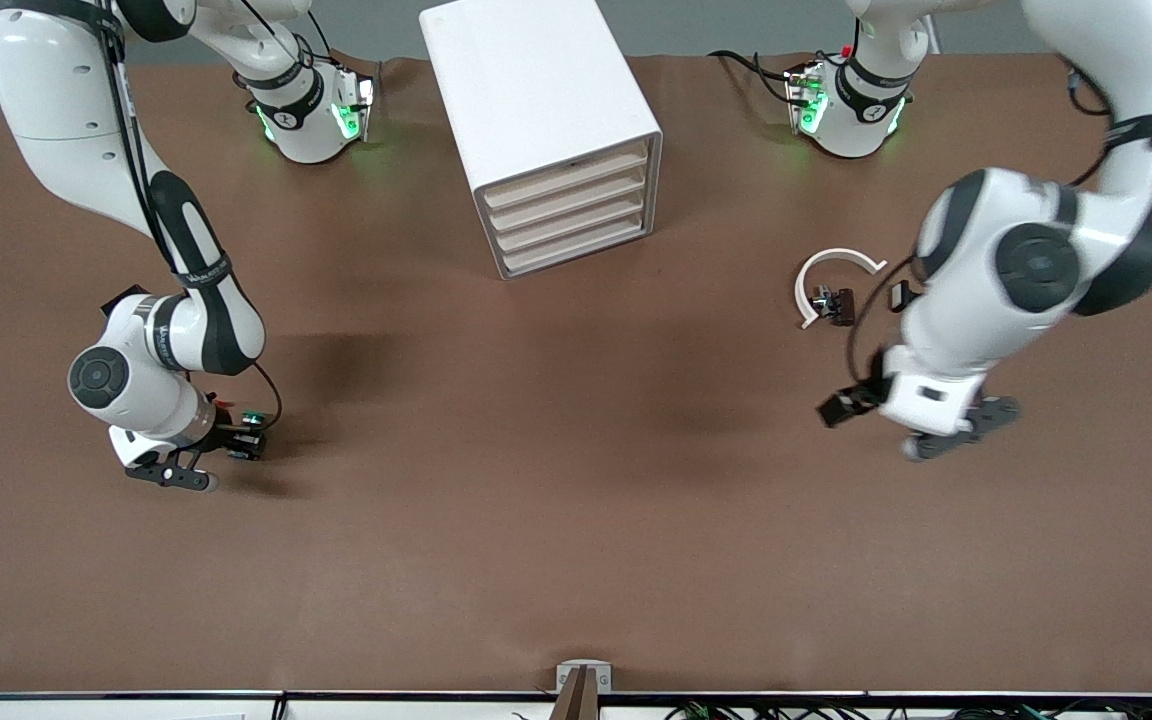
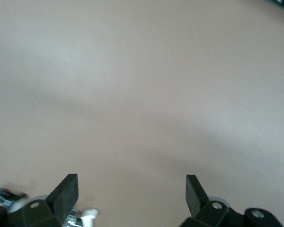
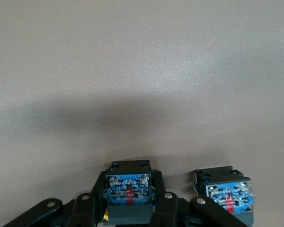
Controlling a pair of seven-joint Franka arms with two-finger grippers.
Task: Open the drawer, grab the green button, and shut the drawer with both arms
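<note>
The white cabinet (image 1: 546,120) stands at the middle of the table near the arms' bases, and all of its cream drawer fronts (image 1: 571,212) are shut. My right gripper (image 1: 239,442) is low over the table at the right arm's end. It is shut on the button (image 3: 128,188), whose blue-black body shows between the fingers. The green cap (image 1: 253,417) shows in the front view. My left gripper (image 1: 886,425) is open and empty over bare table at the left arm's end, its fingers (image 2: 66,191) wide apart.
A second, alike blue-black button body (image 3: 225,191) sits on the table right beside the held one, its cap hidden. A white open ring (image 1: 821,275) with a small dark part (image 1: 836,303) inside it lies between the left gripper and the cabinet.
</note>
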